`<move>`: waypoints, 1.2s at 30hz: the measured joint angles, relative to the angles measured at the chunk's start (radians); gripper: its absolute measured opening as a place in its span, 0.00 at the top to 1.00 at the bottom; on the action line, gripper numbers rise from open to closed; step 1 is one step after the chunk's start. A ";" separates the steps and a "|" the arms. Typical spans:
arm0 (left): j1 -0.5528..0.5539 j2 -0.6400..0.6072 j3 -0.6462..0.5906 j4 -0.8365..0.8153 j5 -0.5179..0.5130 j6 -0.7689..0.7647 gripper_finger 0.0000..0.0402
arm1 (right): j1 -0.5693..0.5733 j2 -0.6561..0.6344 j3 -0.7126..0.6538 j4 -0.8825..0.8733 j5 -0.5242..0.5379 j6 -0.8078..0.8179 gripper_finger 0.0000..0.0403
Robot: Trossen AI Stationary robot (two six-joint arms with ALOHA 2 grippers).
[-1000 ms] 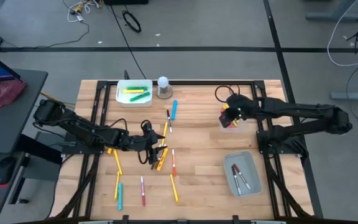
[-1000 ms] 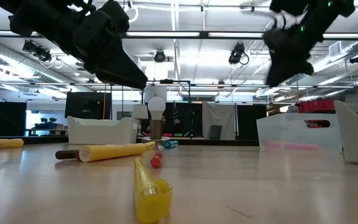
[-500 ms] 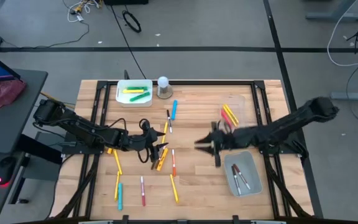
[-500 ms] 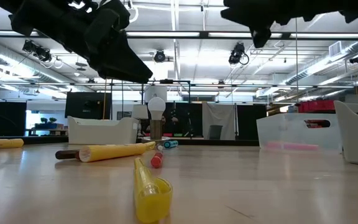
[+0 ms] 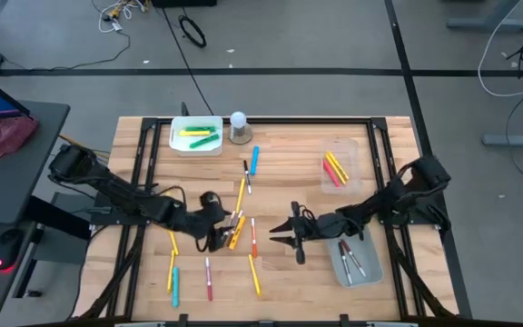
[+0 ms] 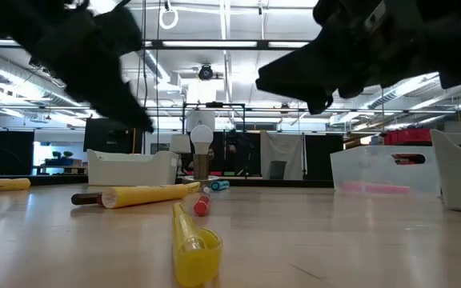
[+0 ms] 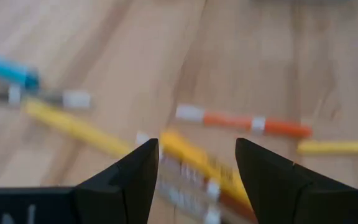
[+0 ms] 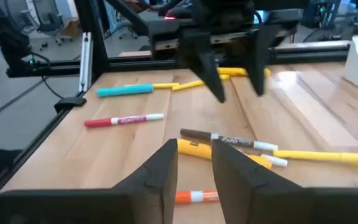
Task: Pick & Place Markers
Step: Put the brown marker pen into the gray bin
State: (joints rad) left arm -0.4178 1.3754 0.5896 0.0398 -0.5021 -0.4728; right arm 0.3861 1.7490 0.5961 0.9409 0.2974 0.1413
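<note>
Several markers lie flat on the wooden table (image 5: 289,173). A heap of yellow, orange and white ones (image 5: 236,227) lies near its middle, and an orange marker (image 5: 253,238) lies just beside the heap. My left gripper (image 5: 222,238) hangs open just above the heap, and a yellow marker (image 7: 188,155) shows below the gap between its fingers. My right gripper (image 5: 280,234) is open by a narrow gap (image 8: 195,165). It is almost level and points toward the table's left at the heap, with nothing between its fingers.
A white bin (image 5: 195,136) with yellow and green markers stands far left, a white ball-topped object (image 5: 239,127) beside it. A clear bin (image 5: 339,168) holds red and yellow markers. A grey bin (image 5: 352,254) under my right arm holds more. Loose markers (image 5: 209,279) lie near the front edge.
My right gripper has swung from above the clear bin toward the table's middle and near edge. It has sunk and tipped from pointing down to almost level. My left gripper has shifted a little toward the near edge over the heap. No marker has moved.
</note>
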 joint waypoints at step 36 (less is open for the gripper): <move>-0.107 0.305 0.007 -0.187 -0.099 -0.516 0.72 | -0.035 0.016 0.000 0.055 0.000 0.034 0.75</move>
State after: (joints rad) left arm -0.5250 1.6802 0.5964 -0.1473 -0.6014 -0.9891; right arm 0.3511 1.7653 0.5961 0.9955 0.2970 0.1753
